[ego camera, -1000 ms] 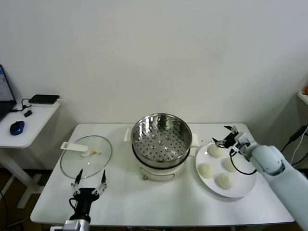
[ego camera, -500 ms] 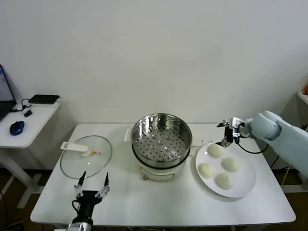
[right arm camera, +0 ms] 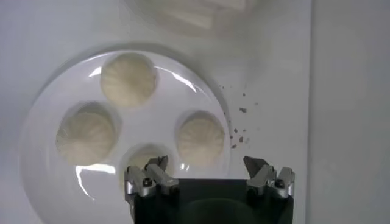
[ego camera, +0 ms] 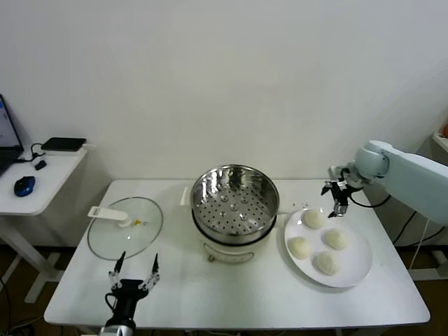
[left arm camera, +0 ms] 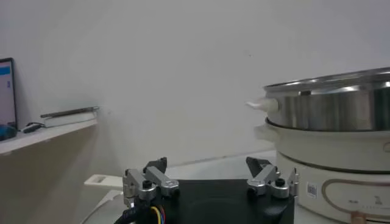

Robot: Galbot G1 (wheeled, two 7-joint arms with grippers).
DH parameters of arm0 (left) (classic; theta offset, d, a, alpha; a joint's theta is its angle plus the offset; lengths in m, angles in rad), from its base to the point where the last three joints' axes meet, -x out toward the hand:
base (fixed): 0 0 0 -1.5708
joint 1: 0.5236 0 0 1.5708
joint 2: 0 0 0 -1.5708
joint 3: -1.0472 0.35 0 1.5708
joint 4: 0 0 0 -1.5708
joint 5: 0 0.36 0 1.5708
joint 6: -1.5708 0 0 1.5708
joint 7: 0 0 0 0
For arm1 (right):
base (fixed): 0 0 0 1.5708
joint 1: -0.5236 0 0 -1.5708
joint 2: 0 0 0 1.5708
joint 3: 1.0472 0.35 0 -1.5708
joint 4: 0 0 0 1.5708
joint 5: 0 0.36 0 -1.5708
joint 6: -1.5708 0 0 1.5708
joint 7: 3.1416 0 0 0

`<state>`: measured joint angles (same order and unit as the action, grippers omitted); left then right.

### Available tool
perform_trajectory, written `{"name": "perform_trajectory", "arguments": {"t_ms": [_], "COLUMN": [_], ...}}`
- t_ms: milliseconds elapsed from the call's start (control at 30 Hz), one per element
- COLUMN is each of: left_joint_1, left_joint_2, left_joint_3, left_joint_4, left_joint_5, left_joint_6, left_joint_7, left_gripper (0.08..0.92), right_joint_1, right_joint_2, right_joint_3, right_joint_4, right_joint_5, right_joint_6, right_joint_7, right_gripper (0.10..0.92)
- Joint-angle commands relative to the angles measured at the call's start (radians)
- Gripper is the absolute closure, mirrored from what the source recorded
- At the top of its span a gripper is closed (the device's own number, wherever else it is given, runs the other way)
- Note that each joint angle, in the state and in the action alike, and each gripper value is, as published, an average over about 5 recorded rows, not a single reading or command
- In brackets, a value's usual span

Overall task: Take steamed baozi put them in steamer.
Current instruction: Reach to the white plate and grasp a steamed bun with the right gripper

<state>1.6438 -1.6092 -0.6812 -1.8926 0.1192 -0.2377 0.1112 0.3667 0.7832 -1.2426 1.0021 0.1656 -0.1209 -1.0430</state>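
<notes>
Over the plate's far rim, right side of the worktop | right gripper point(ego camera: 337, 198) has come down towards the far bun, jaws spread, empty | four steamed baozi point(ego camera: 314, 219) remain on white plate point(ego camera: 353, 269) | steamer point(ego camera: 235, 203) centre, empty | left gripper point(ego camera: 131, 275) parked at near-left edge, jaws spread | no pick yet

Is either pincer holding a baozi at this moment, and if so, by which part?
Nothing is held. The right pincer hovers open above the plate, where all four baozi lie. The left pincer waits open near the table's front edge.
</notes>
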Motion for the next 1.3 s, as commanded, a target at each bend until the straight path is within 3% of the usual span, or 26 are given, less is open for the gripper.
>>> {"name": "perform_trajectory", "arguments": {"t_ms": [33, 1100, 1300], "left_joint_1": [0.001, -0.010, -0.010], "left_joint_2": [-0.049, -0.049, -0.049], "left_joint_3": [0.000, -0.009, -0.008], "left_joint_4": [0.007, 0.053, 0.052], "left_joint_5": [0.001, 0.044, 0.044], "left_joint_6": [-0.005, -0.018, -0.019], "left_joint_7": [0.002, -0.001, -0.004], "left_gripper": [0.177, 0.177, 0.177], "right_joint_1": [-0.014, -0.252, -0.249], "right_joint_2": [0.072, 0.173, 0.173], "right_joint_3": [-0.028, 0.234, 0.233], "right_joint_4": [-0.116, -0.260, -0.252], "right_joint_5": [-0.042, -0.189, -0.199], "right_joint_6": [0.062, 0.054, 0.047], "right_joint_7": [-0.051, 0.050, 0.048], "right_gripper": [0.203, 0.204, 0.289]}}
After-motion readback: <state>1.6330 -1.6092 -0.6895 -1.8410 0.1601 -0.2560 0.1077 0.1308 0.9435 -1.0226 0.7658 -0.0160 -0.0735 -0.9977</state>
